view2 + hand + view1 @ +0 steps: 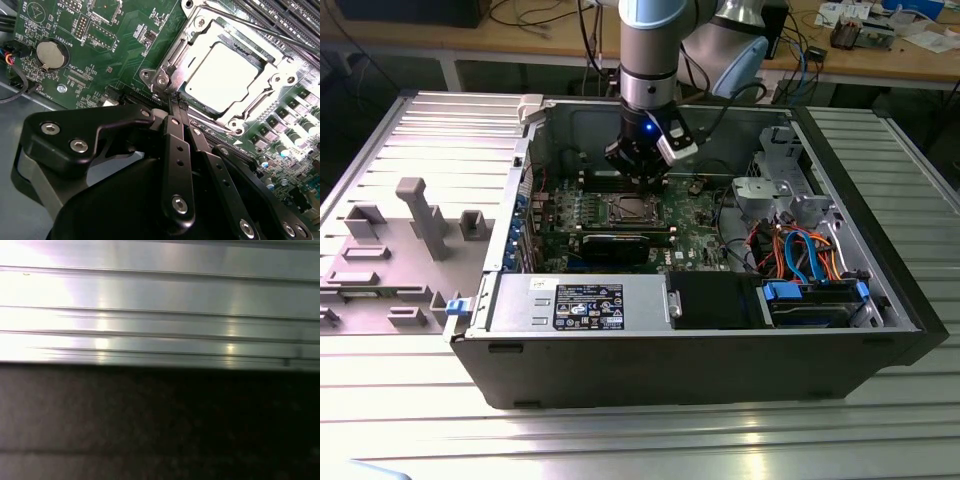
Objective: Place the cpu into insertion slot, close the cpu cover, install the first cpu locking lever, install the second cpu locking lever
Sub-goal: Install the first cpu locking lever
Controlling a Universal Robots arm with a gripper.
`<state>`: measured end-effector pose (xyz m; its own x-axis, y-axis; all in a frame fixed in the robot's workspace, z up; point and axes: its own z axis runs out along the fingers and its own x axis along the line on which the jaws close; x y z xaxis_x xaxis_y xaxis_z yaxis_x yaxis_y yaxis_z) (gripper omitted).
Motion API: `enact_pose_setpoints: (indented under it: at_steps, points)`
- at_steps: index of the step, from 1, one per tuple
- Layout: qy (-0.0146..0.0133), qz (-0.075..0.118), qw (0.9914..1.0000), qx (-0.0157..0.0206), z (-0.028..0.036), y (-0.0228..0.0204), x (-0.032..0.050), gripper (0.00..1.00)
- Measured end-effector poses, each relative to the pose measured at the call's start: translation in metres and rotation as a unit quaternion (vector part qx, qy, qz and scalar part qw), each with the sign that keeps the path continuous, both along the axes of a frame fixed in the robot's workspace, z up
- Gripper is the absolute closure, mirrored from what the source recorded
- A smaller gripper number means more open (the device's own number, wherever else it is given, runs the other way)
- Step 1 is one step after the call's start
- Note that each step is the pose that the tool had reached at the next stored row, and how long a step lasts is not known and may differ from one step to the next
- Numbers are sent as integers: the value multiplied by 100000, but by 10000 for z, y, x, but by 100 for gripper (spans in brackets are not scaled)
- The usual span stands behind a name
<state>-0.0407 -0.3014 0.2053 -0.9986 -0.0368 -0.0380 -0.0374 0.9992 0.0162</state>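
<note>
The gripper (178, 102), closest to the lens in the second wrist view, has its black fingers pressed together, their tips meeting at a thin metal locking lever (172, 97) at the edge of the insertion slot (165, 75). Whether they actually pinch that lever cannot be told. Just beyond, the cpu (222, 72) sits in the slot with its silvery top showing (bright under the light) through the window of the cpu cover (200, 37), which lies flat around it. In the exterior view, grey plastic fixtures (420, 215) stand at the left, then the open computer case (510, 345), where the gripper (645, 180) hangs over the green motherboard (695, 245) just behind the slot (632, 209).
</note>
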Motion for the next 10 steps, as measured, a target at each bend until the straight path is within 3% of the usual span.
enact_pose_setpoints:
  at_steps: [10]
  points:
    - [5, 0, 99998, -557, -5, 0, 0, 89]
